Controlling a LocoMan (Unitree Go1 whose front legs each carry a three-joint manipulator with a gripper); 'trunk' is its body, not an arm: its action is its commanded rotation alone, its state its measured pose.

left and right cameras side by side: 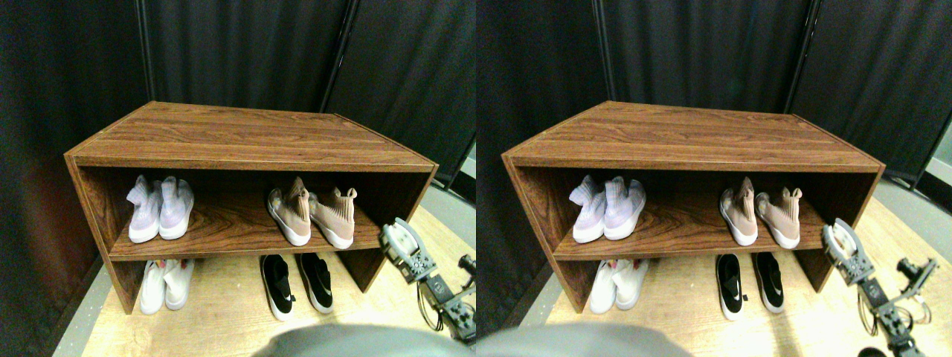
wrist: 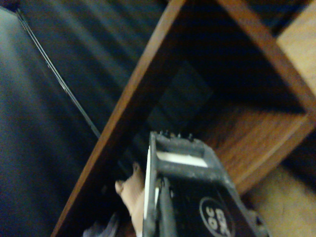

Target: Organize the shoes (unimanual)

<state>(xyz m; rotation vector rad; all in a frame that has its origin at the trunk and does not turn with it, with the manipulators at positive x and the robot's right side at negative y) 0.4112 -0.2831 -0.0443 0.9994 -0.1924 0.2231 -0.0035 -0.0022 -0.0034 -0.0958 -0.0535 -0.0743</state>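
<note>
Gripper [left and right cameras side by side: 396, 236] hangs at 4 o'clock, just off the shelf [left and right cameras side by side: 245, 137] — holding nothing, and I cannot tell how wide it is. Beige shoes [left and right cameras side by side: 312, 216] sit at 9 o'clock from it, toes apart. It might bump the shelf's side. Wood floor [left and right cameras side by side: 223, 320], dark curtains [left and right cameras side by side: 245, 52].

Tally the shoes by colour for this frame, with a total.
Lavender shoes, on the shelf: 2
Pinkish-beige shoes, on the shelf: 2
White shoes, on the floor under the shelf: 2
Black shoes, on the floor under the shelf: 2
Total: 8 shoes
</note>
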